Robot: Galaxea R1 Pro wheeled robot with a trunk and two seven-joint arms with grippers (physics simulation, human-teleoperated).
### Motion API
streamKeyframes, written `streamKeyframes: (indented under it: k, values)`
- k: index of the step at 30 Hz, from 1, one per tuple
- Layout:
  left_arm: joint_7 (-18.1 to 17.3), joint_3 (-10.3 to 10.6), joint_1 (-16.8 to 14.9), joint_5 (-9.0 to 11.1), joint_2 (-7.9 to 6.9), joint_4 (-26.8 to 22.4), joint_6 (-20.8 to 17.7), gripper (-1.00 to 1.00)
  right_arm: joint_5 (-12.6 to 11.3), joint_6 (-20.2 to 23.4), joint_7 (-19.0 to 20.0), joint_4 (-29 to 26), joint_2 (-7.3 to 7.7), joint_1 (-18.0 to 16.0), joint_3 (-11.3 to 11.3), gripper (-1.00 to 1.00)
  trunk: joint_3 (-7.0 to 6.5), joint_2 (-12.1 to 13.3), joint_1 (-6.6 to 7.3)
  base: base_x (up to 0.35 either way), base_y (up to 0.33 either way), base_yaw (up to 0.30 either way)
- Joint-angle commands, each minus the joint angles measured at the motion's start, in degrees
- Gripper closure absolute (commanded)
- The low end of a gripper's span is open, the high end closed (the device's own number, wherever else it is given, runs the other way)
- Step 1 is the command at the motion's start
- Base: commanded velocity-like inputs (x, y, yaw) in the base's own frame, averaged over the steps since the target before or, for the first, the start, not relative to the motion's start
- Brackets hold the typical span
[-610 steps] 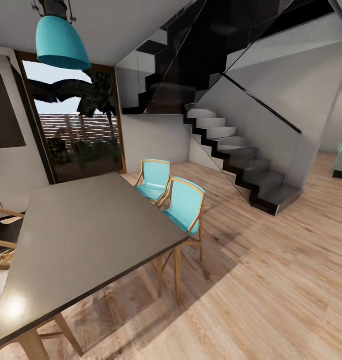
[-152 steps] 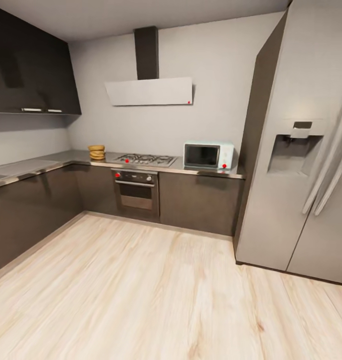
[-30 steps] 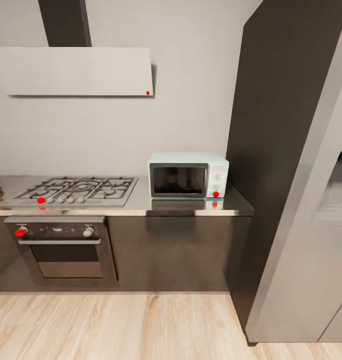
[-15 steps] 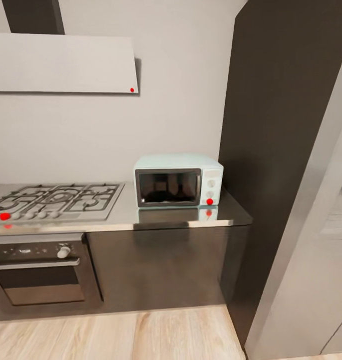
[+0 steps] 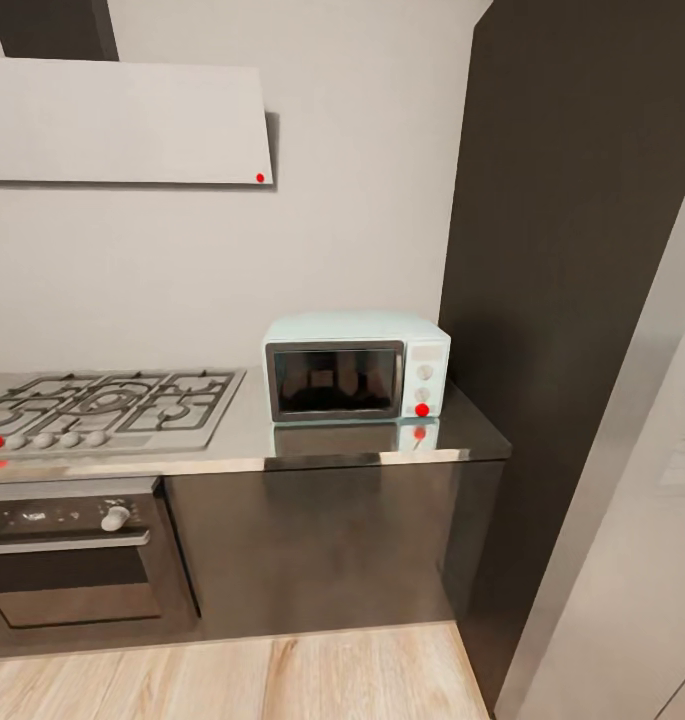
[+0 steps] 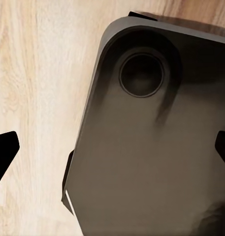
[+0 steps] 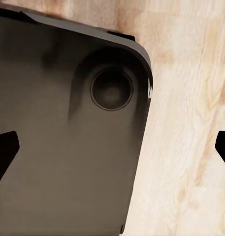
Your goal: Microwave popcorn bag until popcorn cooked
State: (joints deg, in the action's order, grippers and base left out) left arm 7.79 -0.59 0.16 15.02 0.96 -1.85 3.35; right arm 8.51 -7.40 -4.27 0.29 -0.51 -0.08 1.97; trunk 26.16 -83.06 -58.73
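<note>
**Microwave ahead on the bench, both end effectors spread over the base**

You face the microwave [image 5: 356, 366], which sits on the bench [image 5: 322, 445] against the wall, its dark glass door closed, a red dot low on its knob panel. The gas hob [image 5: 102, 405] lies just beside it on your left, with the black oven [image 5: 72, 555] beneath. A tall dark panel [image 5: 572, 300] stands to the right. Your left end effector [image 6: 112, 152] and right end effector [image 7: 112, 150] are both spread wide, hanging above the robot's dark base [image 6: 151, 162] and the wooden floor [image 7: 191, 123].
</note>
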Motion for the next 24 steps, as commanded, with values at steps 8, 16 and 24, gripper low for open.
streamKeyframes:
  k: [8,16,24]
  values:
    - [0.25,-0.19,0.02,0.27,0.15,-0.09,0.17,-1.00,0.51,0.48,-0.35,0.00,0.06,-0.01,0.29,-1.00,0.04,-0.02,0.00,0.000,0.000,0.000]
    - [0.22,-0.21,0.02,0.27,0.15,-0.09,0.17,-1.00,0.94,6.30,0.56,-11.77,-0.08,-0.09,0.36,-1.00,0.04,-0.02,0.00,0.000,0.000,0.000]
    - [0.21,-0.12,0.02,0.27,0.10,-0.09,0.17,-1.00,1.04,8.16,0.41,-13.64,-0.10,-0.06,0.56,-1.00,0.04,-0.02,0.00,0.218,0.000,0.000]
